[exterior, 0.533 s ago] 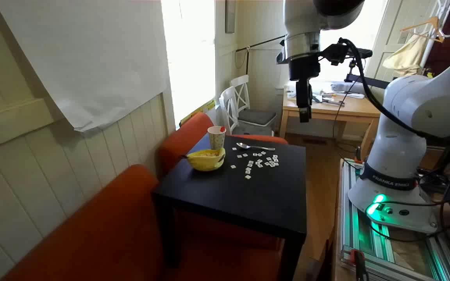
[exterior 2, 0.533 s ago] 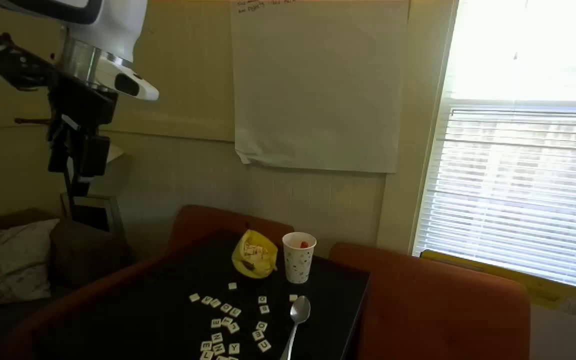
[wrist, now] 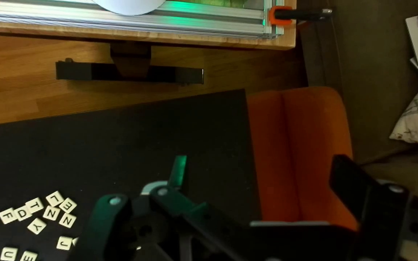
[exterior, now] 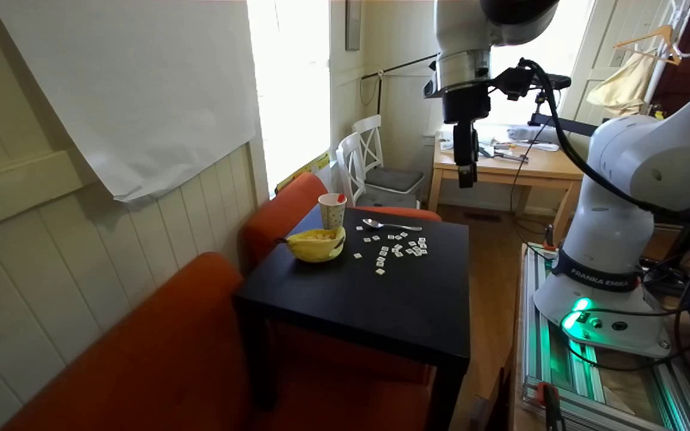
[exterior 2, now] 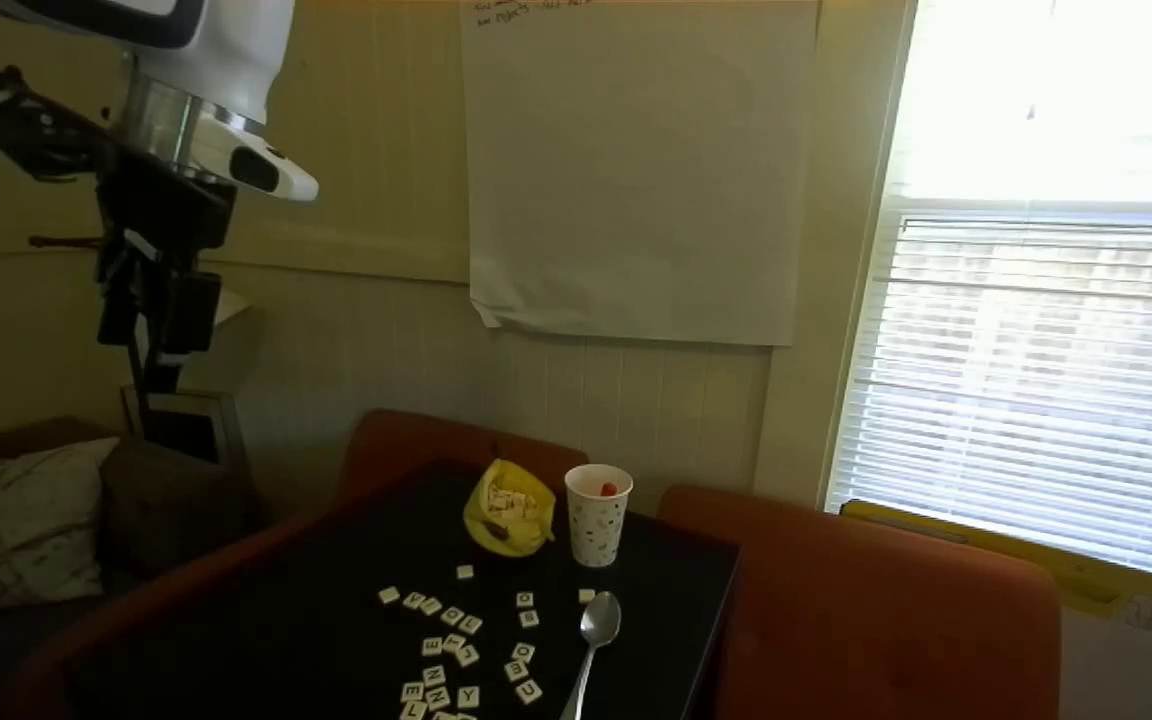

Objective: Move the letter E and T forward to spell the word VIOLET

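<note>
Gripper (exterior 2: 151, 325): raised well above the table, fingers pointing down and spread wide apart.
Black table (exterior: 345, 305): robot base (exterior: 605, 317) stands off its right edge; sides below go by that view.
Row: V (exterior 2: 415, 600), I (exterior 2: 431, 606), O (exterior 2: 452, 615), L (exterior 2: 471, 624) in a slanting line, well in from the right edge. A tile too small to read lies at the V end.
E tile (exterior 2: 432, 647): apart from the row, between it and the right edge. Just beside a tile I can't read for sure, with J (exterior 2: 467, 655) beyond that.
T tile (wrist: 35, 205): in the clump nearest the right edge, just beside D (wrist: 22, 213). Can't tell if this T is the one meant.
Spoon (exterior: 392, 226): flat near the far edge, handle toward the far right corner.
Cup (exterior: 332, 211): upright by the far left corner, something red at its rim.
Yellow bowl (exterior: 315, 248): beside the cup, near the left edge.
</note>
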